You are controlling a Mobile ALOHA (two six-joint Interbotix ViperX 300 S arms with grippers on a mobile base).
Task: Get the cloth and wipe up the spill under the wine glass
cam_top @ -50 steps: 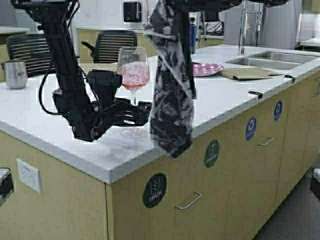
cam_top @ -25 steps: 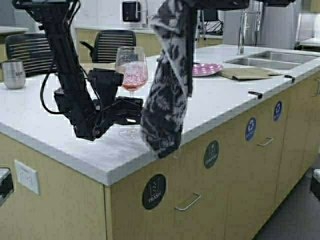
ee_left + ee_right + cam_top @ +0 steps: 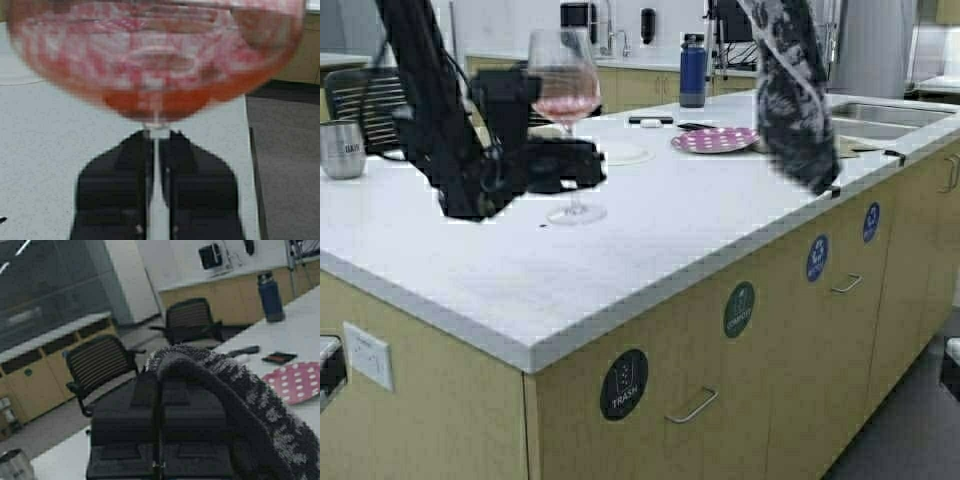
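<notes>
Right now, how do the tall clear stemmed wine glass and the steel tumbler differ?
The tall clear stemmed wine glass holds pink liquid; the steel tumbler is opaque. The left gripper clamps the glass's stem; nothing touches the tumbler. The glass is taller. Both are upright over the white counter.

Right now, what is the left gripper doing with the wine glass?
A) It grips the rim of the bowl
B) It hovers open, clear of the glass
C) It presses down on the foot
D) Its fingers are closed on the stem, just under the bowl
D: in the left wrist view the left gripper has both fingers closed on the thin stem of the wine glass, right below the bowl of pink liquid.
</notes>
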